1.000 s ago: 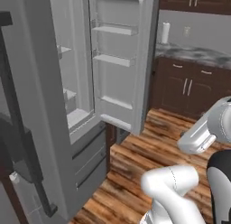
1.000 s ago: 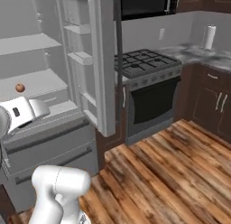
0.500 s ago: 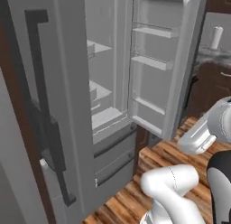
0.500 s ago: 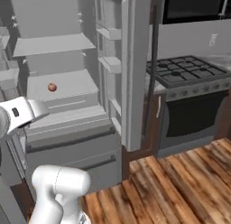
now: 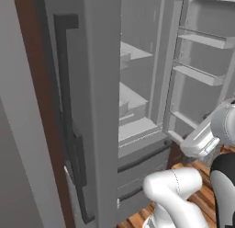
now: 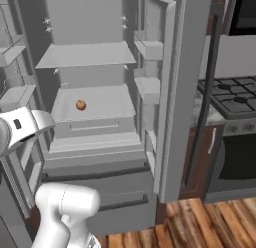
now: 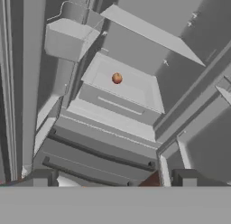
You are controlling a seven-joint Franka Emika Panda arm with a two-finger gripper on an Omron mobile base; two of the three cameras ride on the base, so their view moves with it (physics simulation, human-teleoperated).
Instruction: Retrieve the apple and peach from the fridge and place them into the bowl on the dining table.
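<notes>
Fridge (image 6: 170, 92) open, one orange-red fruit (image 6: 81, 105) on its shelf (image 6: 107, 104).

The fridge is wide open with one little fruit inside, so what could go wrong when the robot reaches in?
The round fruit sits loose on a flat shelf of the fridge; a nudge from the open gripper might roll it away. The arm may also clip the right door's bins. A second fruit isn't visible, so it may need searching.

black gas stove (image 6: 231, 99) stands on the wood floor (image 6: 210, 224).
</notes>
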